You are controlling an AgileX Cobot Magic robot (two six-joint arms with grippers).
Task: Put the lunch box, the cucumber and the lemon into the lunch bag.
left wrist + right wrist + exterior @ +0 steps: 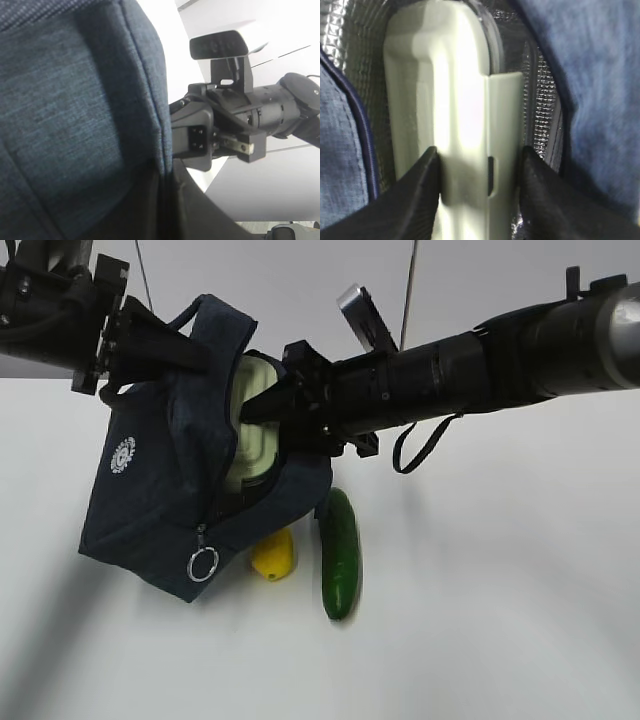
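Note:
My left gripper is shut on the rim of the navy lunch bag and holds it up, tilted, with its mouth facing right. In the left wrist view the lunch bag fabric fills most of the frame. The right gripper is shut on the sage-green lunch box, which stands on edge partly inside the bag's mouth. Seen from the right wrist, both fingers press the sides of the lunch box, and silver lining surrounds it. The lemon and the cucumber lie on the table just below the bag.
The white table stretches right and forward of the cucumber. A metal ring zipper pull hangs at the bag's low corner near the lemon. A black cable loop droops under the right arm.

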